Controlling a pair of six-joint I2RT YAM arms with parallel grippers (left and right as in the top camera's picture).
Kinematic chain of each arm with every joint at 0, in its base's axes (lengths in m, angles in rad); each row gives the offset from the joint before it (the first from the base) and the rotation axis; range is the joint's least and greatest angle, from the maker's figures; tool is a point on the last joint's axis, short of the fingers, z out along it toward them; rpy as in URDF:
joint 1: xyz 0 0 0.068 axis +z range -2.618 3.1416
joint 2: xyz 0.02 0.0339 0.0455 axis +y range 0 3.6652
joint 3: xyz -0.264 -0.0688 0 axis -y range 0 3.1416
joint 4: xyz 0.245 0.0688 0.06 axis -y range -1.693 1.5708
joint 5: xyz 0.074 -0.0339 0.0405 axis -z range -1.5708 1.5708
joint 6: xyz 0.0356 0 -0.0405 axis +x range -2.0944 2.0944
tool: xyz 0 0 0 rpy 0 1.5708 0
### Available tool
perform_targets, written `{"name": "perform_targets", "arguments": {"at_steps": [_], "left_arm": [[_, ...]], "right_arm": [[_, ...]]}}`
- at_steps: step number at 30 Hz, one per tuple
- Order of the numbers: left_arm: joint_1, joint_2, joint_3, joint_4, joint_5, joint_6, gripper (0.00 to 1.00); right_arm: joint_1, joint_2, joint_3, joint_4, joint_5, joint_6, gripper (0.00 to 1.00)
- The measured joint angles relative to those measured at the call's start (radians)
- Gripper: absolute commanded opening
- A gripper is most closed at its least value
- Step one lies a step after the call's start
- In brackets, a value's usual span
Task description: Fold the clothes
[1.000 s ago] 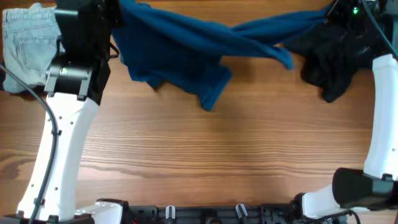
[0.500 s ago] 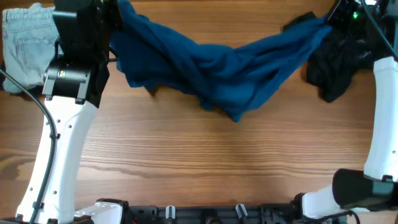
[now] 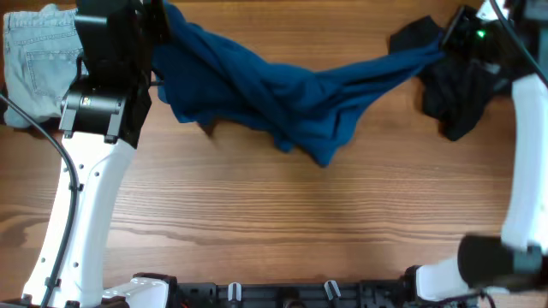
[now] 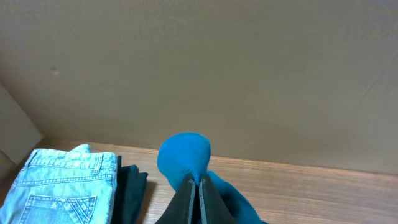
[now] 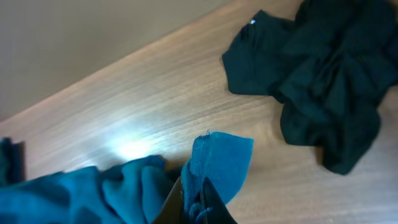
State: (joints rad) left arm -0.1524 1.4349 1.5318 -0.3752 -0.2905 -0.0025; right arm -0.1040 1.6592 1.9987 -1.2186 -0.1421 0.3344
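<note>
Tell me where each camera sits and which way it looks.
Overhead: above the table, looking straight down; left arm and right arm show.
Left wrist: on the left arm, facing the wall; left pincer shut on the blue garment.
Right wrist: on the right arm, angled down at the table; right pincer shut on the garment.
Shared: all three show the garment.

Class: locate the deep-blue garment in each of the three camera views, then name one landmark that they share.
Overhead: the blue garment stretches across the top, sagging in the middle.
Left wrist: the blue garment is a bunched tuft at bottom centre.
Right wrist: it fills the bottom left, one corner standing up.
Shared landmark: the wooden table, beneath it in all three.
</note>
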Motion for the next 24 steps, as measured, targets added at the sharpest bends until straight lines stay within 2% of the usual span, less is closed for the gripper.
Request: {"name": "perform_targets", "arguments": {"at_steps": [6,10,14,18,19,20,21,24], "left_arm": [[0.000,-0.005,0.000,-0.018,0.000,0.000,0.04],[0.000,-0.022,0.000,-0.018,0.000,0.000,0.04],[0.000,-0.028,0.000,-0.018,0.000,0.000,0.04],[0.000,-0.028,0.000,-0.020,0.000,0.000,0.04],[0.000,-0.028,0.000,-0.022,0.000,0.000,0.04],[0.000,-0.028,0.000,-0.024,0.000,0.000,0.04],[-0.001,-0.029,0.000,-0.020,0.000,0.000,0.04],[-0.002,-0.029,0.000,-0.022,0.000,0.000,0.04]], "right_arm": [[0.000,-0.229,0.000,-0.080,0.000,0.000,0.04],[0.000,-0.310,0.000,-0.064,0.003,0.000,0.05],[0.000,-0.235,0.003,-0.002,0.005,0.000,0.05],[0.000,0.027,0.005,0.093,0.005,-0.003,0.04],[0.000,0.106,0.003,0.115,0.004,-0.005,0.14],[0.000,0.187,0.003,0.172,0.004,-0.010,0.71],[0.003,0.253,0.003,0.225,0.000,-0.017,0.99],[0.007,0.436,0.003,0.304,-0.003,-0.026,1.00]]}}
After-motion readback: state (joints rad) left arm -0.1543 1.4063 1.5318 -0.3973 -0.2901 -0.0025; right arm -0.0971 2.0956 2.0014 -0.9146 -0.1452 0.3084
